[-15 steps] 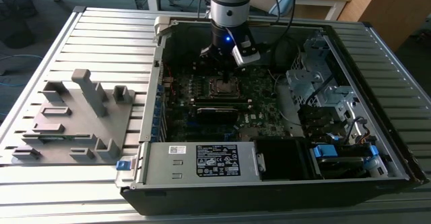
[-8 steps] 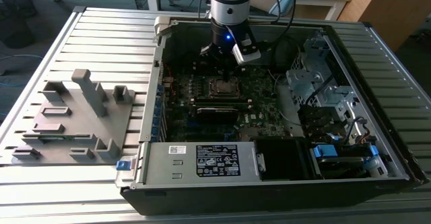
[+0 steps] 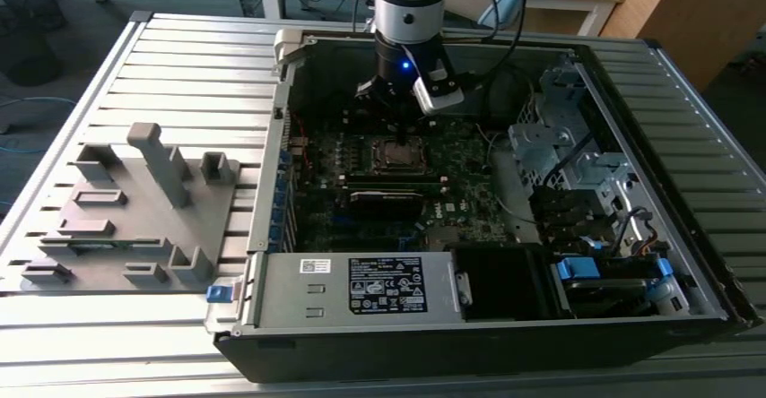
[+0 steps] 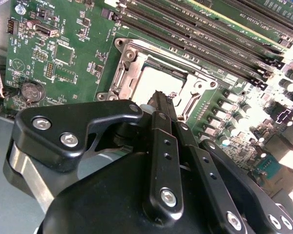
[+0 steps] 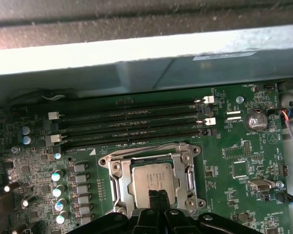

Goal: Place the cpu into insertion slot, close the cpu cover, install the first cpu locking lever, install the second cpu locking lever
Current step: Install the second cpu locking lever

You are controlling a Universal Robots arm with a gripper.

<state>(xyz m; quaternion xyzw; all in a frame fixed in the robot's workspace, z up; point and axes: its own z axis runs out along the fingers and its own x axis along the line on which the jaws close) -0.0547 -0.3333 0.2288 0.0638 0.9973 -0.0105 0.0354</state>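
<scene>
While over cpu (image 5: pixel 151 179), hand (image 5: pixel 157 196).

The cpu (image 5: pixel 154 181) sits in its socket on the motherboard (image 5: pixel 244 146), with the cpu cover (image 5: pixel 183 163) lying flat around it. The gripper (image 5: pixel 157 197) hangs right above the chip, jaws pressed together, tips over the cpu's near edge. Memory slots (image 5: pixel 132 124) run just beyond the socket, past the jaws.
</scene>
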